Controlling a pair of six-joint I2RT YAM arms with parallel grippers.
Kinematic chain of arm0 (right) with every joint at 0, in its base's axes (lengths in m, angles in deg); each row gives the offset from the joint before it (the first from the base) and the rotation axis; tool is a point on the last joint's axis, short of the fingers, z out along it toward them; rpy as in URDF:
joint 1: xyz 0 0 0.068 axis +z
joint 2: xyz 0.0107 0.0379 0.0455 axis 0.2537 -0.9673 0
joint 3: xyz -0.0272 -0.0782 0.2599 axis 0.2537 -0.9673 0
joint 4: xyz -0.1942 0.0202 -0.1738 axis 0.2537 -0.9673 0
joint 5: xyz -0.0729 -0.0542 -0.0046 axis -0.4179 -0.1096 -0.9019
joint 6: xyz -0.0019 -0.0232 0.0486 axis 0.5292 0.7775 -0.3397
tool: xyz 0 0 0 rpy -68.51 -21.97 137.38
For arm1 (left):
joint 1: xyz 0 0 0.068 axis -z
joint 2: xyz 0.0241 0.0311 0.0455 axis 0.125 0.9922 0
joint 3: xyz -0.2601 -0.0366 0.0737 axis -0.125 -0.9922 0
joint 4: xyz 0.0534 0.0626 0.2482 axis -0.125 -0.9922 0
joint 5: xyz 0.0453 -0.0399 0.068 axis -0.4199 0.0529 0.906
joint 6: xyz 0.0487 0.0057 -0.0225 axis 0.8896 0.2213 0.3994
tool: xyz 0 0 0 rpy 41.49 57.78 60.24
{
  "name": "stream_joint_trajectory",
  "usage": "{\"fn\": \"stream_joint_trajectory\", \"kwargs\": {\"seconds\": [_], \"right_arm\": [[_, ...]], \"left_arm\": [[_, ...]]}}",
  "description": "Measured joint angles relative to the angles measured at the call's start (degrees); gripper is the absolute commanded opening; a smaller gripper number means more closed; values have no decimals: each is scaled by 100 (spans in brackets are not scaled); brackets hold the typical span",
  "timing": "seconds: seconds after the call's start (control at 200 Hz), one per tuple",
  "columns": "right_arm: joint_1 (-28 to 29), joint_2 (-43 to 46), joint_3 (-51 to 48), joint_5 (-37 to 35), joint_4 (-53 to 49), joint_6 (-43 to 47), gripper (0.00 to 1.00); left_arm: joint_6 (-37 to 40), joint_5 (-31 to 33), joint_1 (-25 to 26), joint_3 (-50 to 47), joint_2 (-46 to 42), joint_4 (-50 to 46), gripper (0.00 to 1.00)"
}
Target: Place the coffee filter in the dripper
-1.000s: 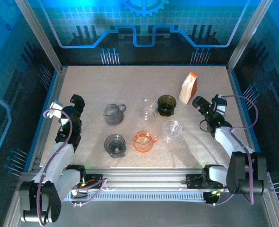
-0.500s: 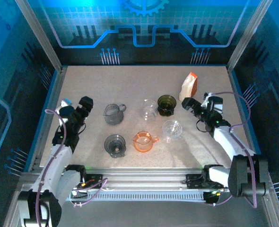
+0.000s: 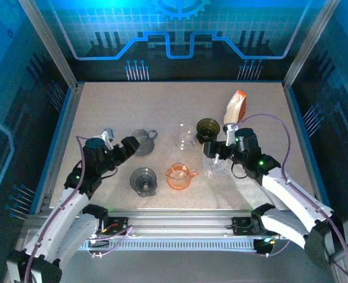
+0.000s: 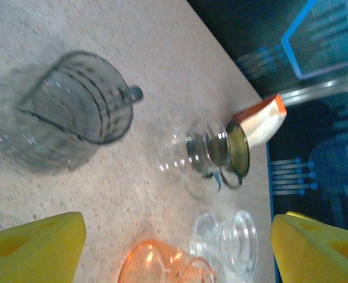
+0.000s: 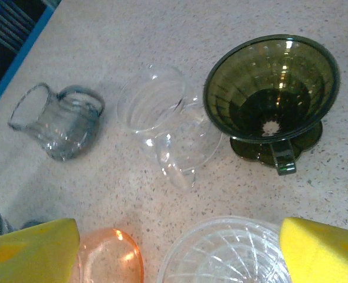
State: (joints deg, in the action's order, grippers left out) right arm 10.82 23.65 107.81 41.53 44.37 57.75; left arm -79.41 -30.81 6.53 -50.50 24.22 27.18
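Observation:
The coffee filter (image 3: 236,109) is a white stack in an orange pack standing at the back right, also in the left wrist view (image 4: 259,121). A green dripper (image 3: 207,130) (image 5: 271,88) stands just left of it. A clear ribbed dripper (image 3: 214,163) (image 5: 227,253) sits below my right gripper (image 3: 212,150) (image 5: 174,253), whose yellow fingers are open on either side above its rim, holding nothing. My left gripper (image 3: 127,145) (image 4: 174,253) is open and empty beside a grey pitcher (image 3: 141,141) (image 4: 79,112).
A clear glass server (image 3: 186,135) (image 5: 156,106) stands between the pitcher and the green dripper. An orange vessel (image 3: 180,175) (image 5: 106,256) and a dark grey dripper (image 3: 143,181) sit nearer the arms. The back edge of the table (image 3: 162,100) is bare.
Both arms have swung inward from the table's sides. The left gripper came up to the grey pitcher, and the right gripper moved left over the clear dripper.

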Motion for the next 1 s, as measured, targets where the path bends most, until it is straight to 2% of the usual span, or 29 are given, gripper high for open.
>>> {"fn": "stream_joint_trajectory", "kwargs": {"seconds": [0.12,0.23,0.355,0.395,0.47,0.59,0.861,1.001], "right_arm": [[286,0,173,-103,-278,214,81],[590,-146,452,-149,-518,409,80],[970,-479,730,-190,-660,546,78],[1097,-629,809,-229,-697,595,76],[1276,-898,909,-310,-767,658,73],[1554,-1298,1043,-404,-870,741,74],[2876,-2035,1727,-345,-940,1025,74],[3368,-2455,2006,-267,-852,1080,72]], "left_arm": [[160,2,363,146,61,-192,78],[247,7,614,256,236,-286,75],[337,13,800,299,417,-363,79],[372,26,850,304,452,-402,84],[409,66,918,310,474,-442,84],[457,125,1012,391,479,-608,84],[490,529,1056,476,278,-1182,86],[494,822,1056,575,101,-1508,88]]}}
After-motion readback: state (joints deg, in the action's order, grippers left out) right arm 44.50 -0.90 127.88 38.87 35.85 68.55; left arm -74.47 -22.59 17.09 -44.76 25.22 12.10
